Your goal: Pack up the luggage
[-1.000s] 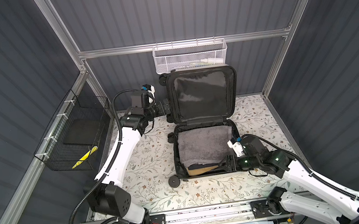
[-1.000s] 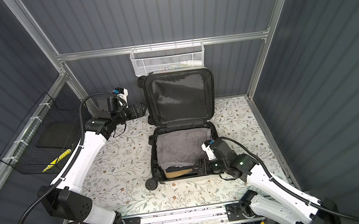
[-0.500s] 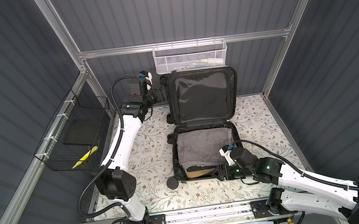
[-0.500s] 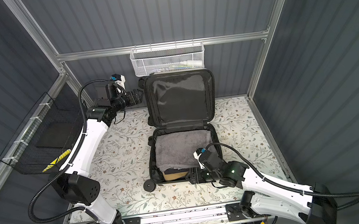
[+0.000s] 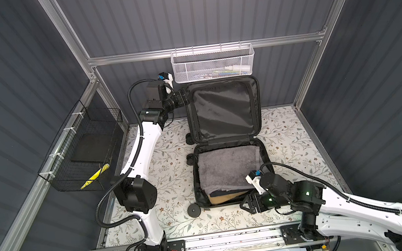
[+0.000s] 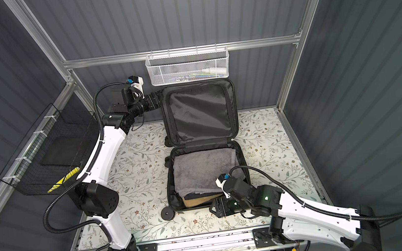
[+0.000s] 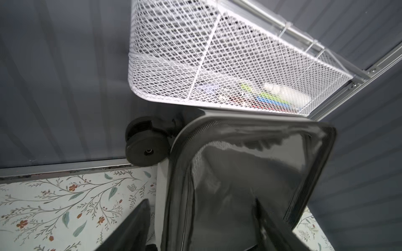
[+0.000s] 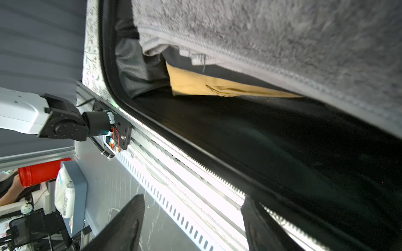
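While the luggage (image 5: 224,113) lies open on the floral table (image 5: 169,176), its lower half (image 5: 196,183) rests flat near the middle and its lid (image 6: 198,113) stands upright at the back, top edge just under the white mesh basket (image 5: 213,63). A grey towel (image 5: 228,166) fills the lower half, with a tan item (image 5: 224,196) showing beneath its near edge.

You can expect the shell to be stiff, smooth and probably slippery, and the whole case fairly light. The lid will likely swing freely on its hinge, while the black lining inside gives under pressure. The zip rim looks like the firmest place to take hold. Watch that the soft towel does not bulge into the seam.

Your left arm reaches high and far back. The left gripper (image 5: 184,97) is at the lid's upper corner beside a black wheel (image 7: 145,147), its fingers (image 7: 134,226) spread to either side of the rim, one outside the shell and one over the lining, not visibly pinching.

Your right arm lies low, elbow bent. The right gripper (image 5: 244,204) points along the lower half's near rim, jaws apart and holding nothing
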